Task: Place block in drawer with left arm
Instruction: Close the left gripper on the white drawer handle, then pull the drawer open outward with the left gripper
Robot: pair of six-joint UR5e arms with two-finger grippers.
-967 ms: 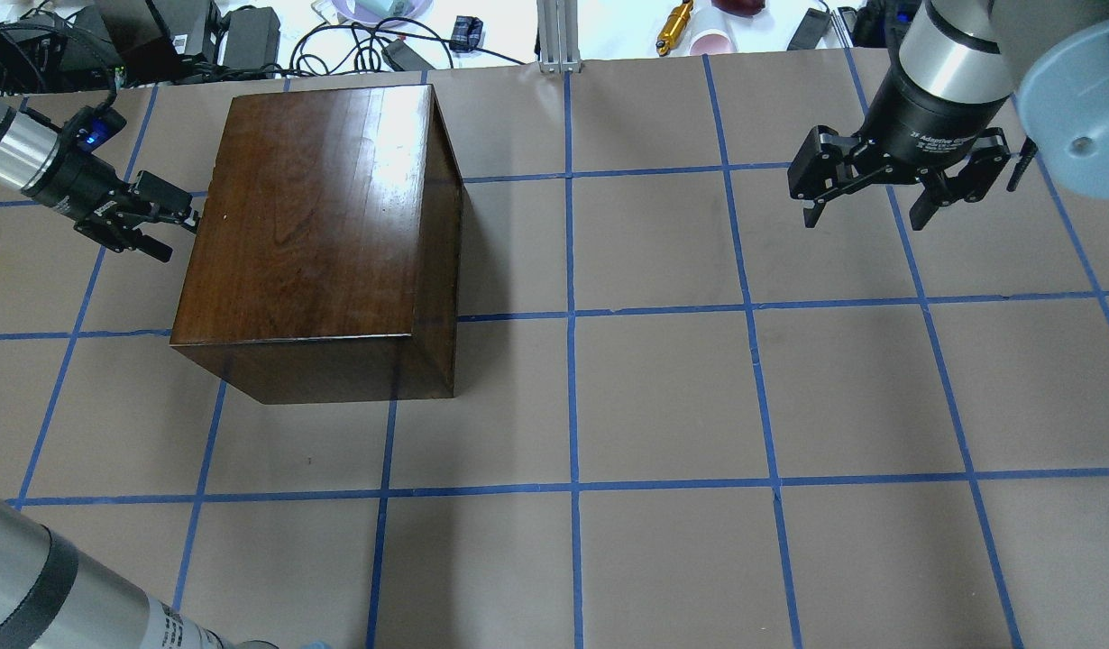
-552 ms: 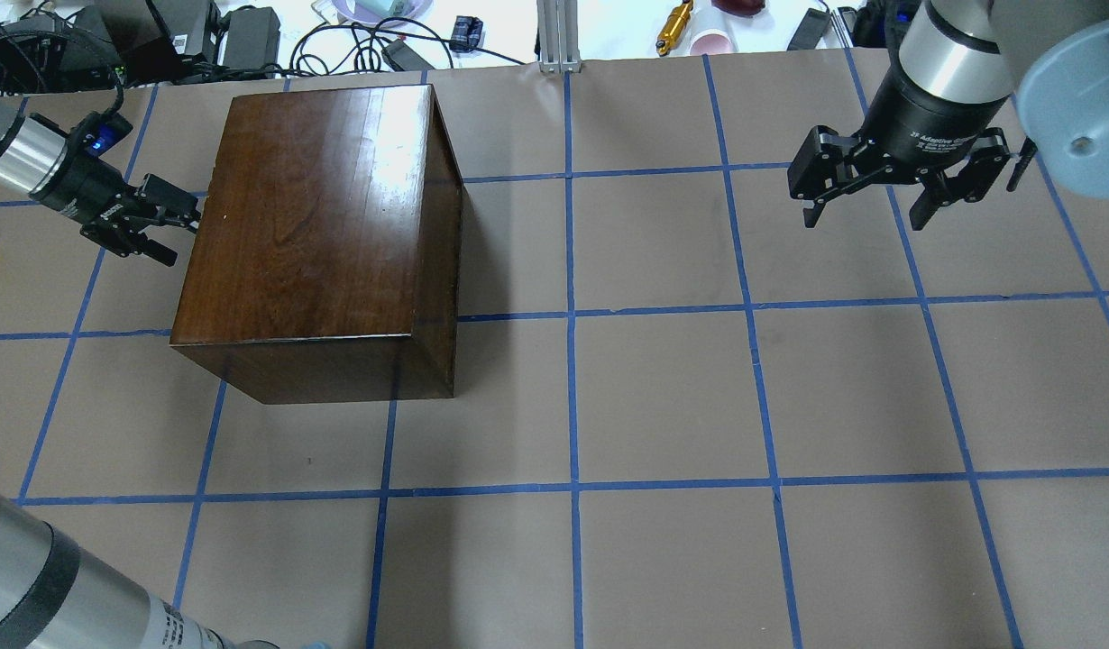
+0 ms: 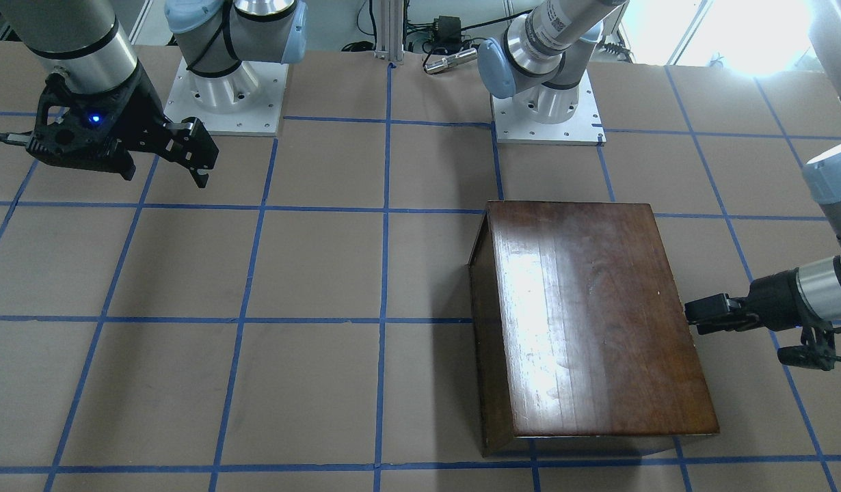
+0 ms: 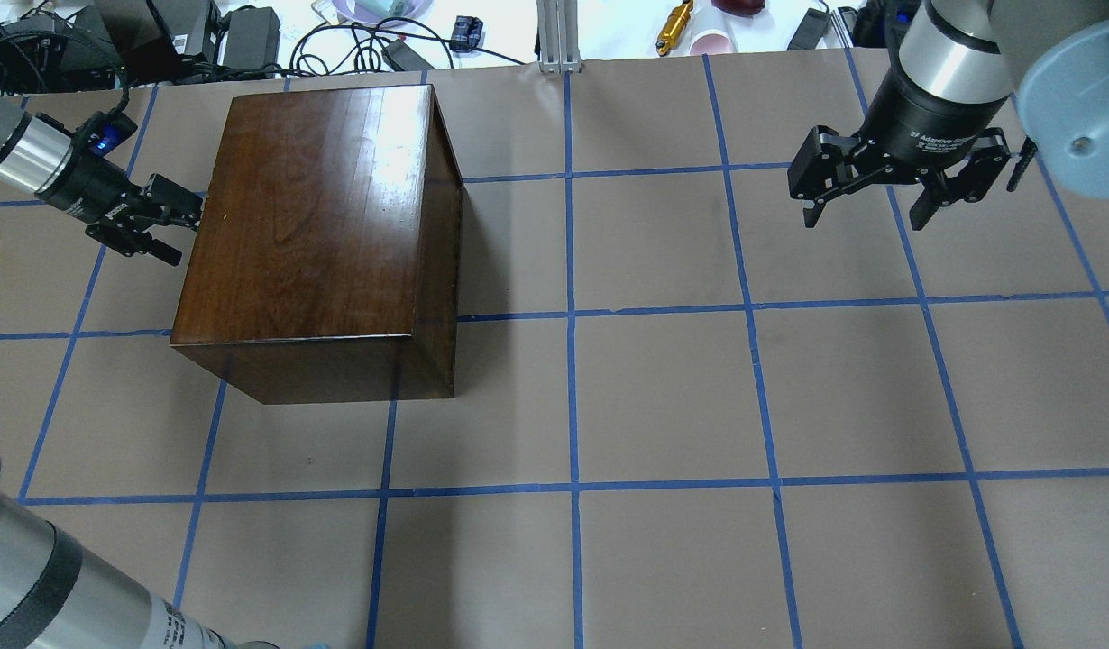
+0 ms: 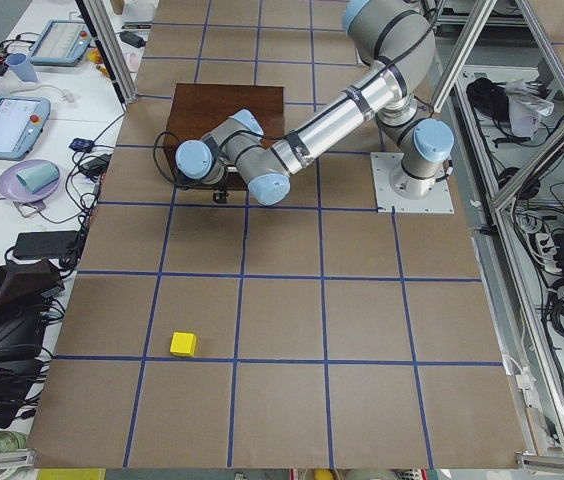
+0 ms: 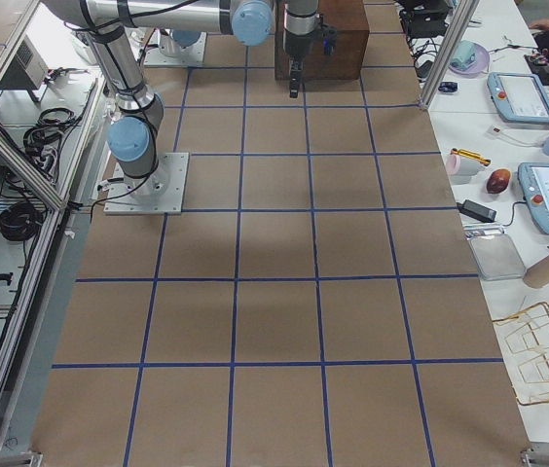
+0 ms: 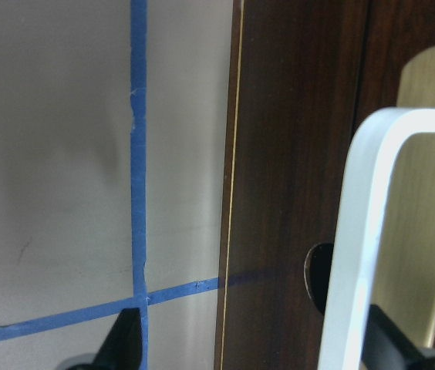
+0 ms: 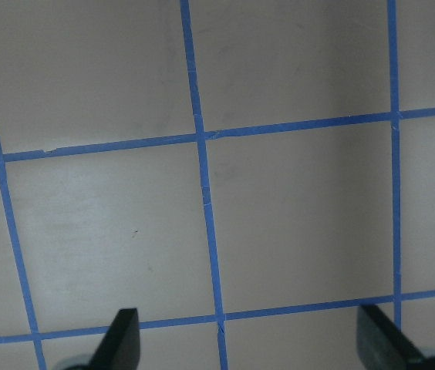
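1. My left gripper [image 4: 169, 225] is spread open, straddling the pull [image 7: 364, 231] and gripping nothing.
2. The drawer [image 7: 287, 154], at its 3 o'clock, looks shut and is not yet opened, I judge.
3. The block [image 5: 183, 344] lies at 9 o'clock, well apart, unpicked.
4. My right gripper [image 4: 864, 219] hangs open, empty.

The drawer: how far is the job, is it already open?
Nothing is finished. The drawer looks shut. In hand: the left gripper is at its front, open fingers either side of the pull. Still to do: pull it open, fetch the block lying far off on the table, place it inside.
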